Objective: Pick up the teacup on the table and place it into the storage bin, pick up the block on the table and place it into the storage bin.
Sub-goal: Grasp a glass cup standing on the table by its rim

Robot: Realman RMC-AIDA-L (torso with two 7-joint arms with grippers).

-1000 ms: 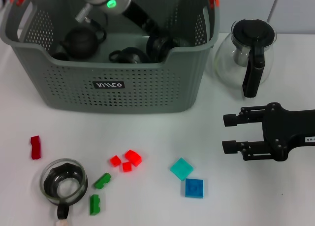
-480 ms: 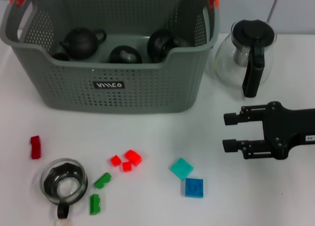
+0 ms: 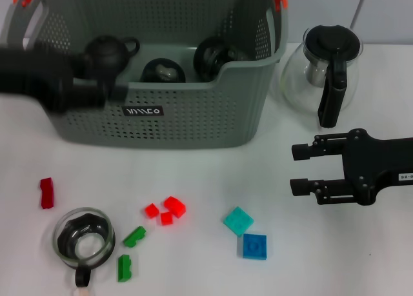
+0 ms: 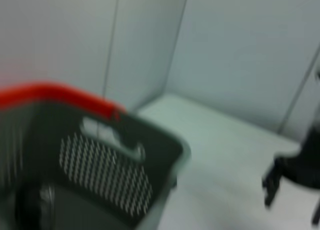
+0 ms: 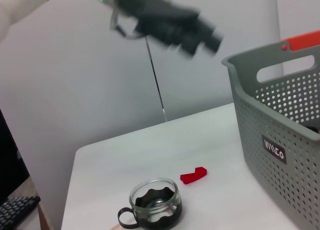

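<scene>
Left gripper [image 3: 97, 93] blurred; fingers indistinct.

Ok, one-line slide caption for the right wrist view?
Glass teacup and red block on white table beside grey perforated storage bin.

My left gripper [image 3: 97, 93] is raised on a blurred arm entering from my left; finger state unreadable. My right gripper [image 3: 298, 169] sits low on my right, arm level, two fingers [image 3: 310, 151] parted, pointing toward my left side, holding nothing.
</scene>
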